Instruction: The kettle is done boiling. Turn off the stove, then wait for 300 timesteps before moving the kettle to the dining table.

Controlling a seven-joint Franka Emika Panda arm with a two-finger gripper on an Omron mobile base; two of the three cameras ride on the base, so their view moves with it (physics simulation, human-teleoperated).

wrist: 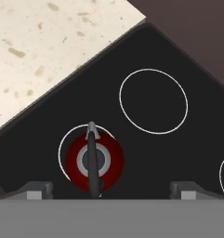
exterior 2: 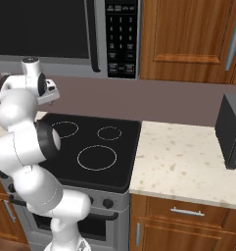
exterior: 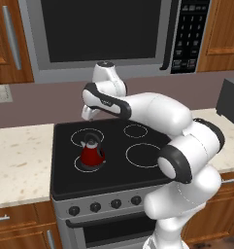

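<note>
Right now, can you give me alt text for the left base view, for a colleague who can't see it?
A small red kettle sits on the front-left burner ring of a black glass stove, with the white arm's open pincer hovering above and behind it, holding nothing. A steel microwave hangs above; speckled beige counter flanks the stove.

My arm rises from base, elbow bent high, forearm reaching forward and left. Wrist turned down, hand pointing at surface below. Gripper (exterior: 89,115) hangs in air, touching nothing. In hand view I see jaws spread wide, fingertips (wrist: 36,189) far apart at bottom edge, nothing held between them.
</note>
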